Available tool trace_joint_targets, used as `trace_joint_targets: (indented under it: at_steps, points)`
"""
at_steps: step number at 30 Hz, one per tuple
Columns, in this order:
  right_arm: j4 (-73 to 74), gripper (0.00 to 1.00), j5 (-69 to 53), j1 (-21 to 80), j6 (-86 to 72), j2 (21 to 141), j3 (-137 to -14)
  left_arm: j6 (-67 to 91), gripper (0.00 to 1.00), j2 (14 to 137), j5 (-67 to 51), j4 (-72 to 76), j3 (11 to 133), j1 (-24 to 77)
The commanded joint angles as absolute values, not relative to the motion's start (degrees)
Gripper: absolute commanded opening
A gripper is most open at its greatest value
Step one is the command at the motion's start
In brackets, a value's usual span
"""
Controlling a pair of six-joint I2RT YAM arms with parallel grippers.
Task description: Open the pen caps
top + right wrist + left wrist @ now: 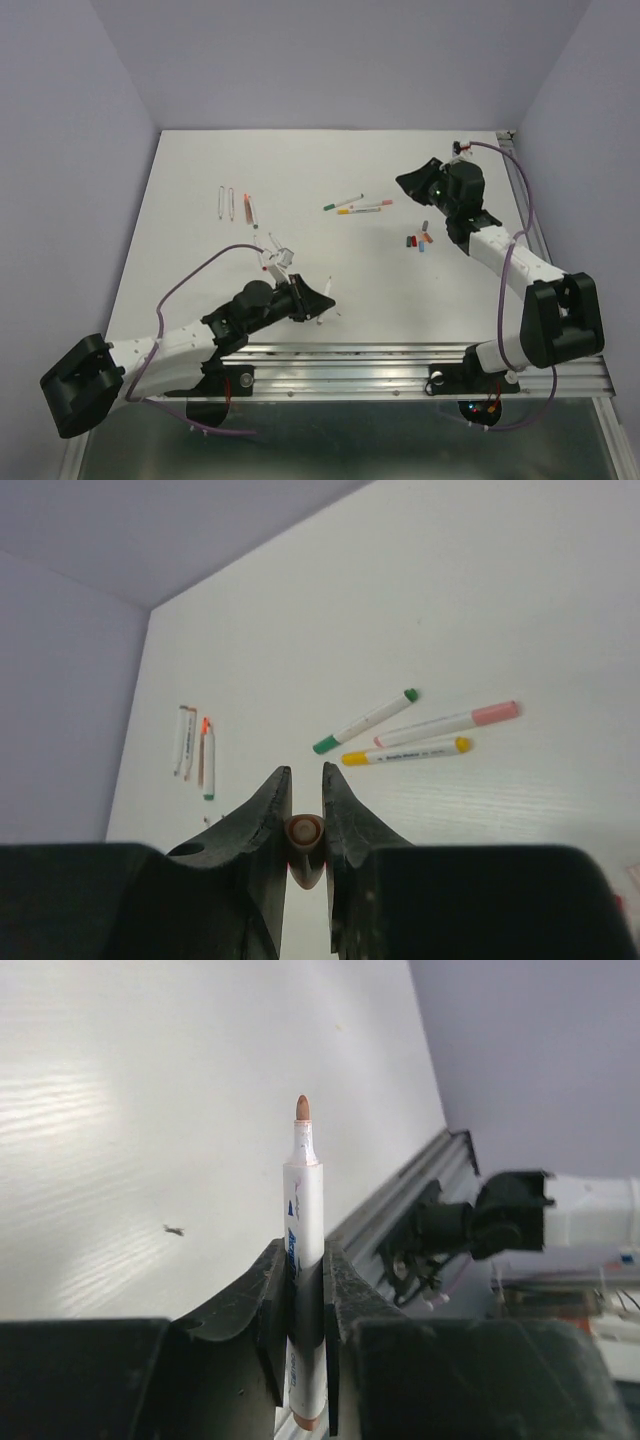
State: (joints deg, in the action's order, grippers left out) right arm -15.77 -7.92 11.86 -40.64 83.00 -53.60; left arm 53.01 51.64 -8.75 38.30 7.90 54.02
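Far left on the surface [300, 160], opened pens [226, 201] lie parallel, apparently parked out of the way. The left jaws are clamped on a white pen barrel [303, 1250] with its brownish tip bare, so this one looks uncapped. Three capped pens [405, 751] wait mid-surface, unobstructed. The right jaws pinch a brownish cap [304, 832], probably destined for the loose caps [418, 240] beside that arm.

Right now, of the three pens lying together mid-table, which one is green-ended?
The green pen, leftmost of the three in the right wrist view. It is green at both ends and more steeply angled, while the pink pen and yellow pen lie nearly parallel.
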Motion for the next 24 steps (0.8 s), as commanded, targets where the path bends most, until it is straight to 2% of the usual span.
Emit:
trace_joint_targets:
  at_steps: [1,3,7,11,17,24]
  points:
    - [-14.2,0.05,-4.8,12.4,-35.9,78.7,-45.8,52.2,0.0,50.4,7.3,17.8,16.9,53.7]
    - [-12.3,0.06,-2.3,12.4,-33.9,77.3,-43.0,51.6,0.0,50.7,14.5,11.5,22.1,52.6]
    - [-9.8,0.07,-0.4,12.4,-31.0,76.9,-40.7,48.4,0.14,52.5,18.3,3.2,27.5,46.6]
    - [-7.5,0.12,2.1,12.4,-29.0,79.0,-40.3,45.5,0.14,56.2,14.4,3.3,29.5,37.1]
    - [-6.2,0.13,2.9,12.4,-28.5,82.2,-41.3,42.5,0.14,65.1,14.6,0.2,34.8,32.7]
    - [-4.2,0.22,4.5,12.4,-27.6,84.3,-42.4,39.4,0.14,71.5,14.9,-1.9,38.8,29.1]
